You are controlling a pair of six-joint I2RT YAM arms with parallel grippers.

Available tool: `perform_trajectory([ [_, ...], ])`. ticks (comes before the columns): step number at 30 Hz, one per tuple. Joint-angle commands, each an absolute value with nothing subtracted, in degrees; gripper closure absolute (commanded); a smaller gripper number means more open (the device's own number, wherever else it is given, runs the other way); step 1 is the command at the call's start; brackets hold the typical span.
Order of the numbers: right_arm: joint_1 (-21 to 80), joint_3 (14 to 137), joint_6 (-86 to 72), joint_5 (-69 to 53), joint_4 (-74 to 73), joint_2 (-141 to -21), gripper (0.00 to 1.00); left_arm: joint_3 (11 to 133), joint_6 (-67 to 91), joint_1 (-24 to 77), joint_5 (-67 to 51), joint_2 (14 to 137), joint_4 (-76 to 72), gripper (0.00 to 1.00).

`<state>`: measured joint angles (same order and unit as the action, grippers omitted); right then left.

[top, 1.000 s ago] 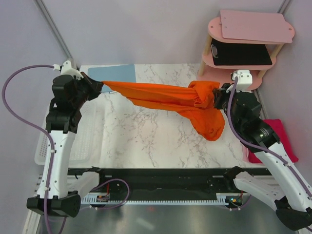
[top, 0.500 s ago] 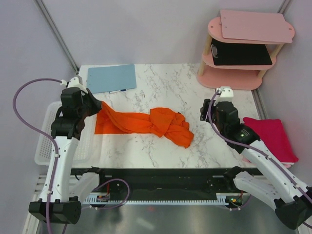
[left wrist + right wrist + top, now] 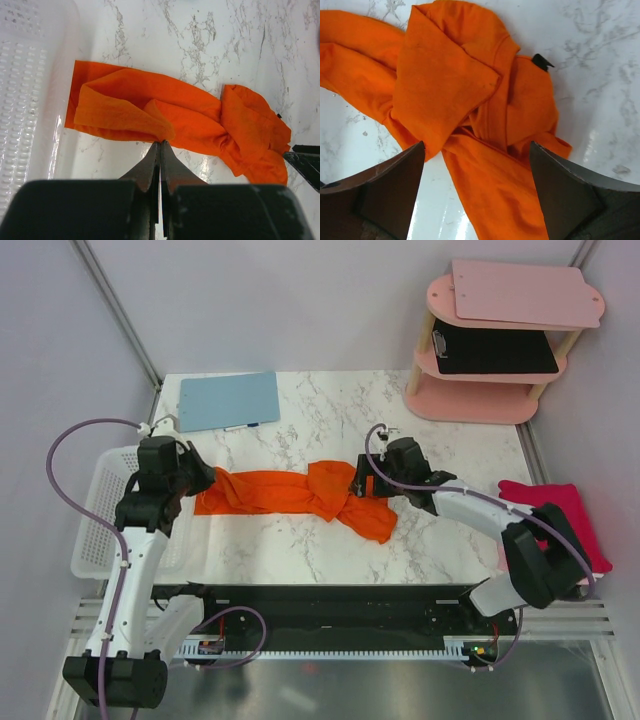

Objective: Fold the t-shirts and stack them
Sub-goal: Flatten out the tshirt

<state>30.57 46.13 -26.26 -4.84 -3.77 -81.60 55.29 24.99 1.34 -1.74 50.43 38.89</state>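
Observation:
The orange t-shirt [image 3: 280, 492] lies crumpled in a long band across the middle of the marble table [image 3: 330, 415], bunched and twisted at its right end. My left gripper [image 3: 207, 480] is at its left end, shut, its tips [image 3: 161, 143] pinching a folded edge of the orange cloth [image 3: 190, 110]. Over the bunched right end my right gripper [image 3: 358, 483] stands wide open. Its fingers [image 3: 395, 190] straddle the twisted cloth [image 3: 445, 85] without holding it. The magenta t-shirt [image 3: 560, 520] lies folded at the table's right edge.
A light-blue clipboard [image 3: 228, 400] lies at the back left. A white basket [image 3: 100, 530] hangs off the table's left side. At the back right stands a pink shelf [image 3: 480, 400] with a black clipboard [image 3: 495, 350] and a pale pink board [image 3: 525, 292].
The orange shirt, stretched in the air between both grippers, came down onto the table. My right gripper let go, opened wide and moved left over the bunched end. The left stayed shut.

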Motion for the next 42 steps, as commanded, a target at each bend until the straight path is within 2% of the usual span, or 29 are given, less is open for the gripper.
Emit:
perform_trajectory([
  [1, 30.50, 52.29, -30.84, -14.14, 3.95, -88.13, 0.09, 54.15, 23.55, 1.14, -2.99, 49.48, 36.65, 0.98],
  [7, 30.59, 53.26, -34.36, -18.89, 7.56, -91.49, 0.13, 53.18, 23.73, 1.14, -3.60, 49.40, 36.21, 0.98],
  [14, 31.29, 50.45, -37.96, -22.41, 7.03, -88.25, 0.16, 51.33, 24.08, 1.14, -3.87, 49.22, 35.42, 0.98],
  [20, 33.57, 47.20, -40.78, -23.47, 8.26, -86.31, 0.23, 50.71, 24.00, 1.14, -4.04, 49.22, 34.89, 0.98],
  [26, 36.11, 45.71, -41.04, -23.55, 6.42, -85.08, 0.24, 50.10, 24.17, 1.14, -4.04, 48.78, 34.63, 0.98],
  [42, 39.37, 43.68, -43.24, -20.39, 10.72, -94.12, 0.32, 49.48, 24.08, 1.14, -3.78, 48.16, 34.10, 0.98],
])
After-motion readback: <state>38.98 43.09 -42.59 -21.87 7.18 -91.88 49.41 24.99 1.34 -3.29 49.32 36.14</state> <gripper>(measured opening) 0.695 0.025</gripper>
